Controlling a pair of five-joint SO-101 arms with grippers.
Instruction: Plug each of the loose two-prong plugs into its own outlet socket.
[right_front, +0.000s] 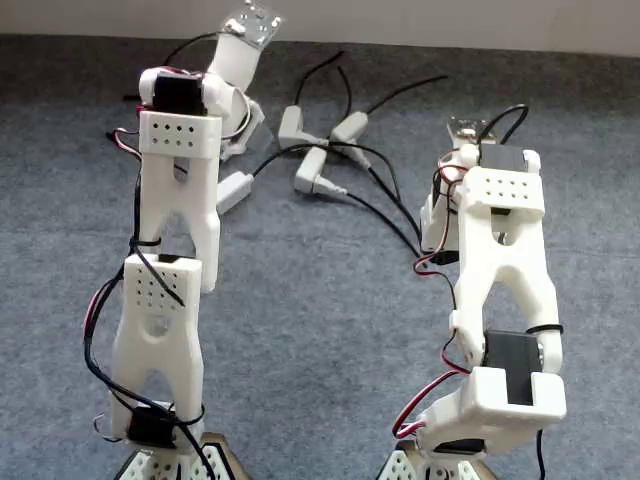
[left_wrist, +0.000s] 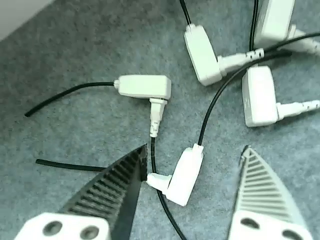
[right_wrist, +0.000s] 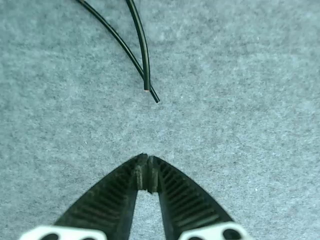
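Left tool (left_wrist: 195, 148), spread wide, hangs over a white plug (left_wrist: 182, 175) lying on the grey carpet (left_wrist: 75, 130). Right tool (right_wrist: 148, 165), pinched closed and empty, sits well apart from that plug. The plug looks light, hard and slick; grip its flat sides, since its cord (left_wrist: 209, 110) may tug.

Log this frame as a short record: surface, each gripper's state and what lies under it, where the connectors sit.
surface: grey carpet
left gripper: open, above a white connector lying on the carpet, not gripping it
right gripper: shut, holding nothing, over bare carpet
near right gripper: two black cable ends
other white connectors: clustered with black cables at the far side, between the arms
mated or loose: cannot tell for most
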